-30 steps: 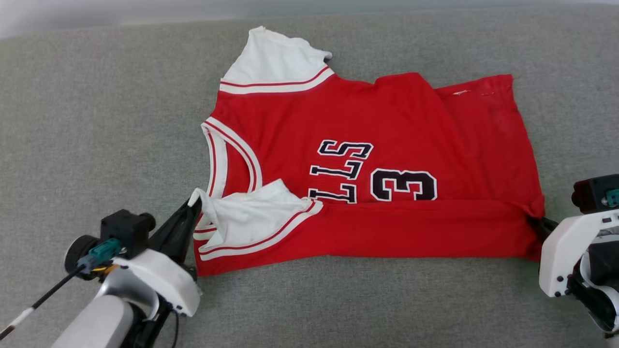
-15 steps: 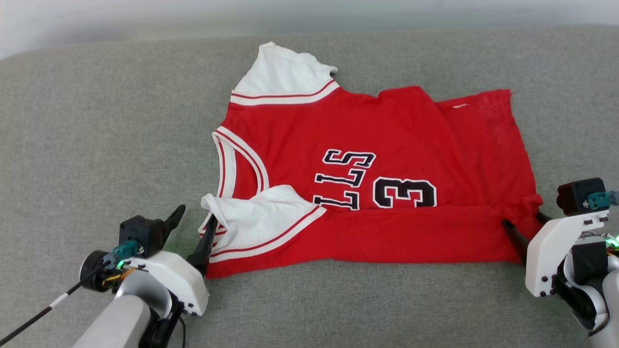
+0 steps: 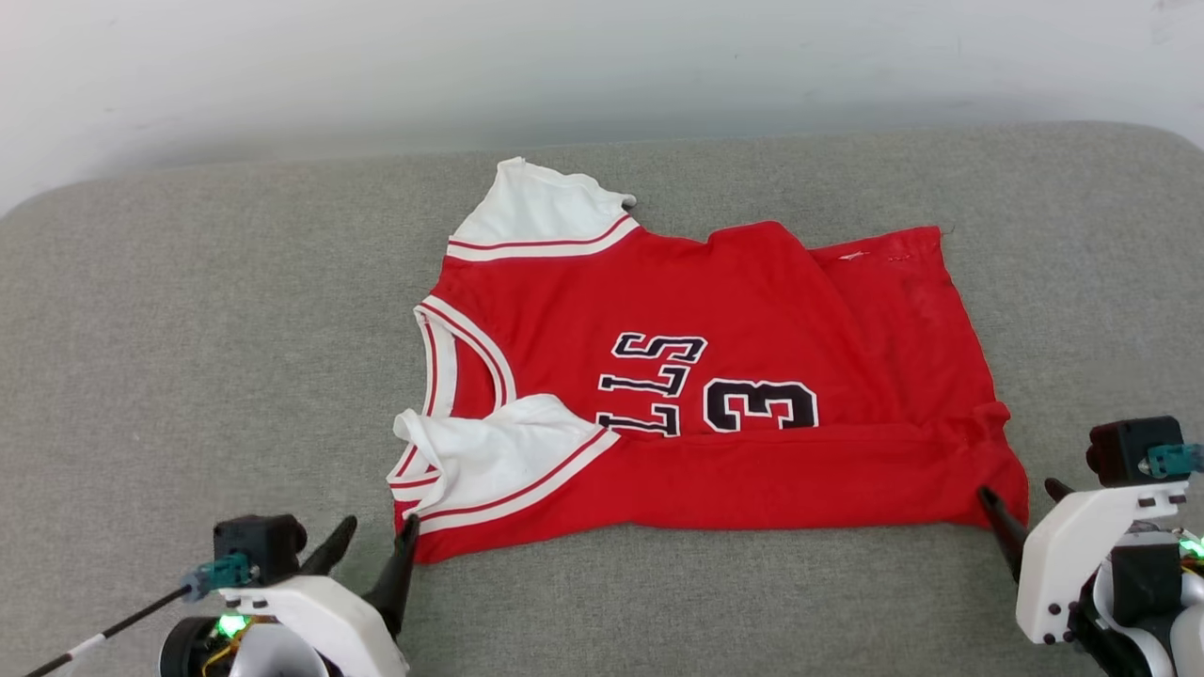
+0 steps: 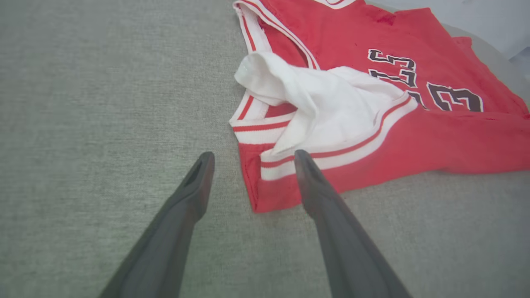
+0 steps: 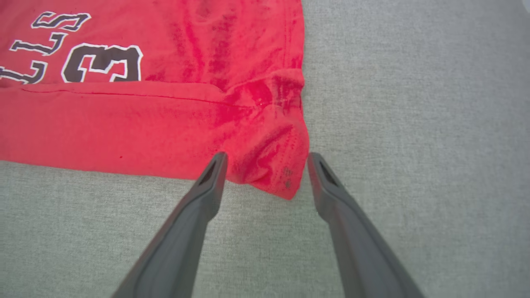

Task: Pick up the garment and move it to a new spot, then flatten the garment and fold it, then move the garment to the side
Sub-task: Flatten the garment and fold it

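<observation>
The garment, a red jersey with white sleeves and black print, lies on the grey cushion with its near long edge folded over onto the print. One white sleeve rests on the fold at the near left. My left gripper stands open just off the garment's near left corner, holding nothing. My right gripper is open at the near right corner. In the right wrist view that bunched red corner lies between the spread fingers, loose on the cushion.
The grey cushion spreads wide on both sides of the jersey and in front of it. A pale wall runs behind the cushion's rounded far edge.
Both grippers opened and let go of the garment's near corners, then drew back toward me. The camera tilted up, so the whole scene sits lower in view.
</observation>
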Tool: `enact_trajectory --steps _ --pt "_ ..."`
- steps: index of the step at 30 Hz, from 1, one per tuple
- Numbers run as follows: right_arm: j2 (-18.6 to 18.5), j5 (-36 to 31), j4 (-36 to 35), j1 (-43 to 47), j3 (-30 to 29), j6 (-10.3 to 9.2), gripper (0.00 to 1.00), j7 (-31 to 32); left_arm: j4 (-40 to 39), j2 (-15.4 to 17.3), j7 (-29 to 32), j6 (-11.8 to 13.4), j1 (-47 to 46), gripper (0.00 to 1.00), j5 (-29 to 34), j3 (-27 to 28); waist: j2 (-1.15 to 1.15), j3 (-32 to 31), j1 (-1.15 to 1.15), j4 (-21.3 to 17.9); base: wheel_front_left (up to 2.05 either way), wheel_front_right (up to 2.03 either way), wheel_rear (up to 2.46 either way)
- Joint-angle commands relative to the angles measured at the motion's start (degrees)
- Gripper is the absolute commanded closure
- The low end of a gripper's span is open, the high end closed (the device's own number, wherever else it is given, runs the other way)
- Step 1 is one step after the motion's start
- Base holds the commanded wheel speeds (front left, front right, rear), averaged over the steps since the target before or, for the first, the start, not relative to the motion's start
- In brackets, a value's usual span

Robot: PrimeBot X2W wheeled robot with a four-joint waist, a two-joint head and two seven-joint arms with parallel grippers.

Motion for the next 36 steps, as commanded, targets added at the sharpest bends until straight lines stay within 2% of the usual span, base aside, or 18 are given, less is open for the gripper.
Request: enact_trajectory --steps 1,8,11,14,18,22,23,24,25,31,36 --pt "1.3 -0.73 -1.56 1.13 -0.82 -0.02 0.0 0.42 -1.76 0.8 1.54 0.59 1.31 0.0 -0.08 -0.35 0.0 0.25 0.0 -0.12 0.0 0.0 0.0" --pt "4.89 -3.15 -7.81 3.53 -2.27 -0.02 0.0 1.87 -7.61 3.0 7.17 4.06 2.48 0.0 0.53 -1.38 0.0 2.25 0.0 -1.06 0.0 0.0 0.0" --pt "5.71 -3.63 -9.55 3.82 -2.24 -0.02 0.0 2.33 -8.14 3.4 9.07 4.58 1.46 0.0 1.24 -2.34 0.0 3.36 0.0 -1.57 0.0 0.0 0.0" --pt "6.14 -4.22 -10.88 3.95 -2.37 -0.02 0.0 2.62 -7.47 4.16 10.18 5.3 0.72 0.0 1.99 -2.55 0.0 4.48 0.0 -2.04 0.0 0.0 0.0" --pt "6.23 -4.45 -12.06 3.91 -2.26 -0.02 0.0 2.67 -5.19 4.94 11.44 7.56 -0.3 0.0 5.24 -4.23 0.0 5.87 0.0 -2.63 0.0 0.0 0.0" --pt "5.56 -5.18 -12.47 4.05 -2.51 -0.02 0.0 2.61 -2.85 3.91 14.26 7.24 0.18 0.0 4.76 -6.17 0.0 7.18 0.0 -2.88 0.0 0.0 0.0" --pt "5.52 -5.26 -12.54 4.01 -2.56 -0.02 0.0 2.54 -2.24 3.72 15.03 6.82 0.28 0.1 4.62 -6.87 0.0 7.36 0.0 -2.87 0.0 0.0 0.0" --pt "5.5 -5.29 -12.6 3.97 -2.59 -0.02 0.0 2.51 -1.75 3.51 15.43 6.41 0.29 0.64 4.58 -7.42 0.0 7.46 0.0 -2.86 0.0 0.0 0.0" --pt "5.49 -5.27 -12.66 3.9 -2.64 -0.02 0.0 2.55 -1.4 3.31 15.53 5.93 0.38 1.0 4.57 -7.87 0.0 7.47 0.0 -2.84 0.0 0.0 0.0" --pt "3.48 -6.05 -11.16 3.68 -3.87 -0.02 0.0 2.13 -1.41 2.27 13.99 4.15 1.23 1.0 3.31 -8.19 0.0 5.59 0.0 -1.96 0.0 0.0 0.0" --pt "2.68 -6.45 -8.44 3.16 -4.11 -0.02 0.0 2.7 -5.06 3.34 12.01 4.18 0.94 1.0 3.1 -6.66 0.0 4.13 0.0 -0.61 0.0 0.0 0.0"
